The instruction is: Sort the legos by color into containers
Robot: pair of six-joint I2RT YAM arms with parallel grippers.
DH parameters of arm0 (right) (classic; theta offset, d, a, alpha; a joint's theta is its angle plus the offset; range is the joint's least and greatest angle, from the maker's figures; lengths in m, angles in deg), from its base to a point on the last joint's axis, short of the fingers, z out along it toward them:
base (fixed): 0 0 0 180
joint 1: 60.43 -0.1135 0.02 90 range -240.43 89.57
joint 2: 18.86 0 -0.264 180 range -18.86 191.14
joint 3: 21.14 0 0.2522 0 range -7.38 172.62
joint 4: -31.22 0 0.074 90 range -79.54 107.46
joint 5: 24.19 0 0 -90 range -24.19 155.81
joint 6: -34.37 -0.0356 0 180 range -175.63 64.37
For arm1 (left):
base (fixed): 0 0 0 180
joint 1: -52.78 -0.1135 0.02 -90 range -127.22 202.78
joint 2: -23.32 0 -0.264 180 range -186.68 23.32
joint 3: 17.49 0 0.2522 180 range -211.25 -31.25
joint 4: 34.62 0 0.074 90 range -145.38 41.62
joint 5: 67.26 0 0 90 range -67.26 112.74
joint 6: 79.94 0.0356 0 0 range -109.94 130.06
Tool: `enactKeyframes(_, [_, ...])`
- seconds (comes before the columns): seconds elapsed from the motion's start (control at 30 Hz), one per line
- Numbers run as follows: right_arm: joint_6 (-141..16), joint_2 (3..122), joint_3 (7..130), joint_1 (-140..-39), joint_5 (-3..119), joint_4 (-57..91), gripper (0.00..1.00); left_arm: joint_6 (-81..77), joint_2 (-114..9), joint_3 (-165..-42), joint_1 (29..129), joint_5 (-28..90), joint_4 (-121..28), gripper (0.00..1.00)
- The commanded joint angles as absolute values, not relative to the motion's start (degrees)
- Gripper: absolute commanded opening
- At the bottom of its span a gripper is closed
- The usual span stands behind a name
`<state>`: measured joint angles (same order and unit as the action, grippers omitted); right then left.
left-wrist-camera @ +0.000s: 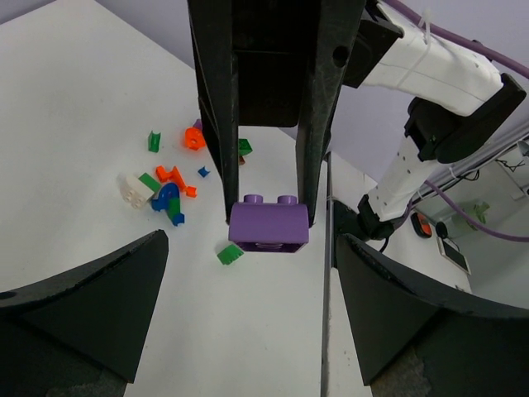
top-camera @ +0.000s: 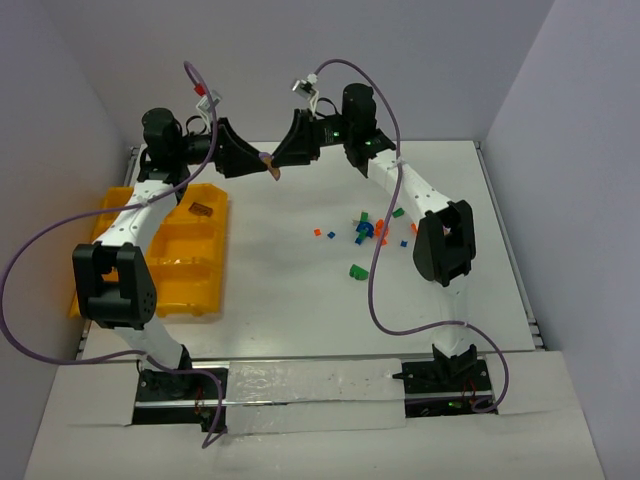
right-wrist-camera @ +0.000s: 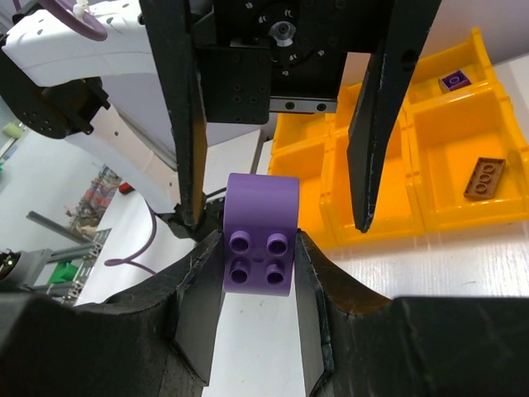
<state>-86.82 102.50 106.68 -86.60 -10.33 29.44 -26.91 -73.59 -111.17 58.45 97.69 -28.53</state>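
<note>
My left gripper is hanging wide open in free air above the white table, with the yellow tray below and behind it. Its fingers are flanking the purple brick just ahead. My right gripper is pinching that brick, studs facing back toward the right wrist and its width spanning the fingers. Loose legos are lying below the right hand.

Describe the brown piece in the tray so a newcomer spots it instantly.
On the left side of the white table sits a yellow-orange tray of bins. The brown plate lies alone in the far bin of its right column. It is flat and dark brown, unlike the small purple piece in a neighbouring bin.
</note>
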Motion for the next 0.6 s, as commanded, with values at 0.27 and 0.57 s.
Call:
enactKeyframes(0.27, [-83.9,102.8,109.4,-87.7,-10.6,27.4,0.00,-35.7,-74.0,-114.0,59.3,99.7,-16.4,0.76])
enactKeyframes(0.57, [-82.2,102.7,109.9,-87.6,-9.2,25.3,0.00,-36.0,-74.1,-113.6,59.3,100.5,-17.6,0.33])
